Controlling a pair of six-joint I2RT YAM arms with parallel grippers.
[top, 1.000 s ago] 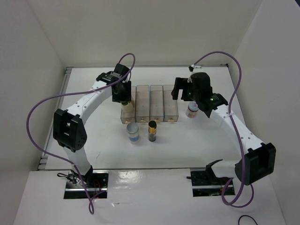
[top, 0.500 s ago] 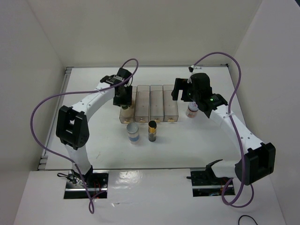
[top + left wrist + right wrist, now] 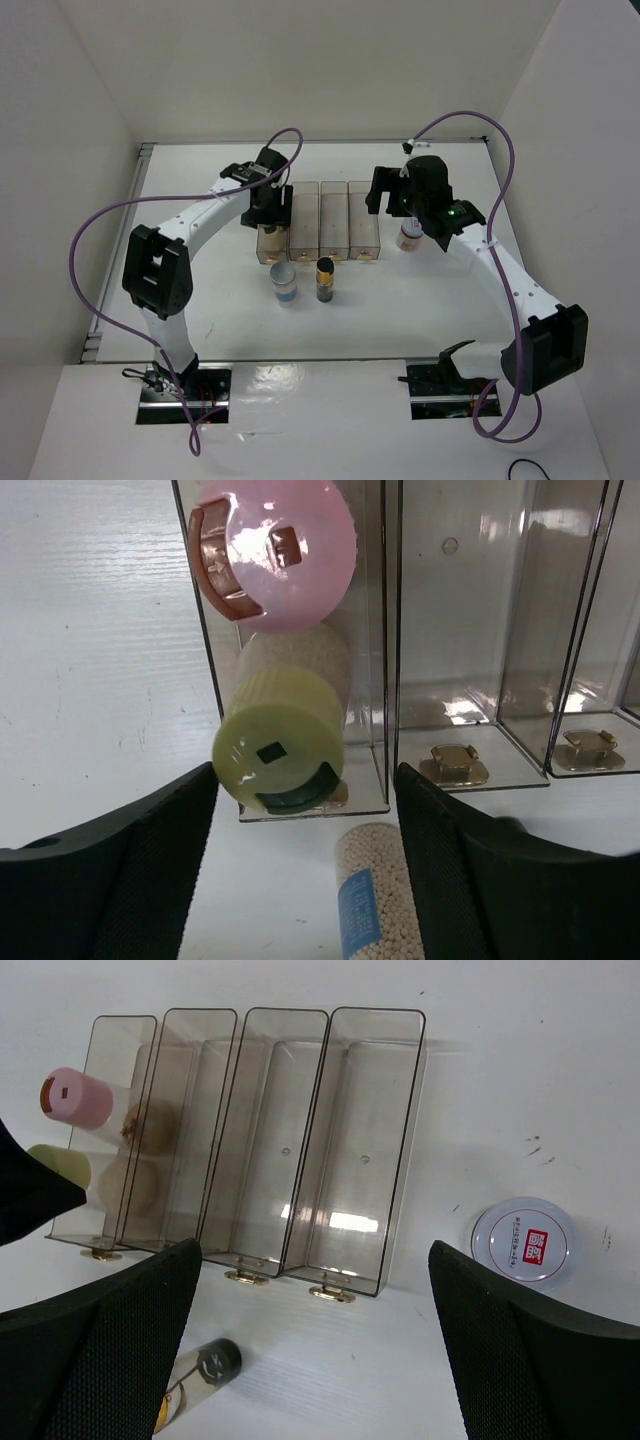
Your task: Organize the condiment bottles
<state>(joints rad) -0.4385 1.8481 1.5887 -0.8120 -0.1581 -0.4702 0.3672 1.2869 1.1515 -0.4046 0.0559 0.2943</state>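
Two condiment bottles stand in the leftmost clear bin (image 3: 375, 680): a pink-capped bottle (image 3: 272, 550) at the back and a yellow-green-capped bottle (image 3: 280, 745) nearer the front. My left gripper (image 3: 305, 825) hangs open just above and in front of the yellow-green one, holding nothing. Under it, on the table, stands a bottle of white beads with a blue label (image 3: 375, 895), pale-capped in the top view (image 3: 284, 279). A dark bottle (image 3: 195, 1380) stands beside it. My right gripper (image 3: 315, 1360) is wide open above the bins, with a white-capped bottle (image 3: 525, 1240) to its right.
Four clear rectangular bins (image 3: 335, 222) stand side by side mid-table; the three right ones (image 3: 350, 1140) hold nothing. White walls enclose the table on the left, back and right. Purple cables loop above both arms.
My left gripper has opened and let go of the yellow-green-capped bottle, which now stands in the leftmost bin. The left wrist moved slightly down. The right arm has not moved.
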